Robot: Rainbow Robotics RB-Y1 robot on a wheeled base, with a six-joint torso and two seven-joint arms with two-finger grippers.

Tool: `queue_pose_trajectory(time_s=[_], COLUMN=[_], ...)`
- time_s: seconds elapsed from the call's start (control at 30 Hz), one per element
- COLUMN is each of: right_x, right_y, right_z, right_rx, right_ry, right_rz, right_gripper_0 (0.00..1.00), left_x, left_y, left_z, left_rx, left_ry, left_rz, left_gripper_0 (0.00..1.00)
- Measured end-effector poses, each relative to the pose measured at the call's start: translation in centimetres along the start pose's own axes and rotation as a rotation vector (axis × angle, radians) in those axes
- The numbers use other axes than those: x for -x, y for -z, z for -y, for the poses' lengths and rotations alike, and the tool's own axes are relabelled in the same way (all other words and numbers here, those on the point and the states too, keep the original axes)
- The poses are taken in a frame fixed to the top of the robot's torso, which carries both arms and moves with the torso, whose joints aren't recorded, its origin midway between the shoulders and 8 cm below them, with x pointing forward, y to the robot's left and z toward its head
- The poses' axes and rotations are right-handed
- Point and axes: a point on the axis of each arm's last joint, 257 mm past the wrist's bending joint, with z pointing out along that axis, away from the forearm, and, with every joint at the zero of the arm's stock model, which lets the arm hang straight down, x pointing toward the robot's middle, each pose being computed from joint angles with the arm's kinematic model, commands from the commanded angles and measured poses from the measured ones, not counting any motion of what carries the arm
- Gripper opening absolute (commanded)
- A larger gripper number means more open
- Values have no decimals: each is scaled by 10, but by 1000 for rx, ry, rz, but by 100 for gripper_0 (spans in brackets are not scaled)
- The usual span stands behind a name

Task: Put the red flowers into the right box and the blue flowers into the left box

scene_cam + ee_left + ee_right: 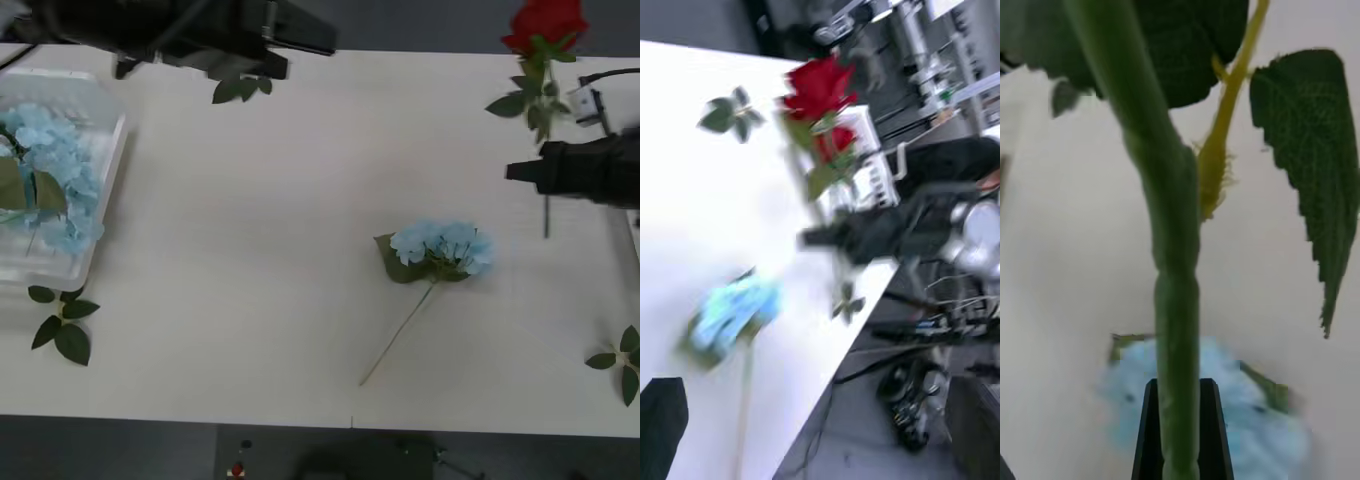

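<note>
Standing upright in right claw (512, 172): red flower (545, 22).

Loose green leaf sprigs lie on the pale desk (250, 250): one at its near left (62, 322), one near right (620, 362), another at the far edge (242, 88)

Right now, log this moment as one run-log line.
right gripper: shut on red flower, lifted | left gripper: open, moving near far edge | blue flower: mid-table | left box: holds blue flowers
</note>
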Motion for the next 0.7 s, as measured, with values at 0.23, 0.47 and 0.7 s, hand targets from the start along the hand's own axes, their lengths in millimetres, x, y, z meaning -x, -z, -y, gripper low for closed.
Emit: queue_pose_trajectory(time_s=[0.23, 0.47, 0.7], right_x=[14, 5, -27], right_y=[138, 221, 269], right_z=[164, 250, 303], right_rx=[-465, -749, -928], right_ry=[17, -20, -19], right_rz=[-151, -176, -203], right_gripper_0=[0, 0, 0], left_x=[-91, -136, -148], left_y=[40, 2, -20], left_z=[-87, -90, -63], left_rx=[65, 54, 8], left_ry=[-355, -353, -501], left_rz=[-49, 129, 108], left_gripper_0=[100, 100, 100])
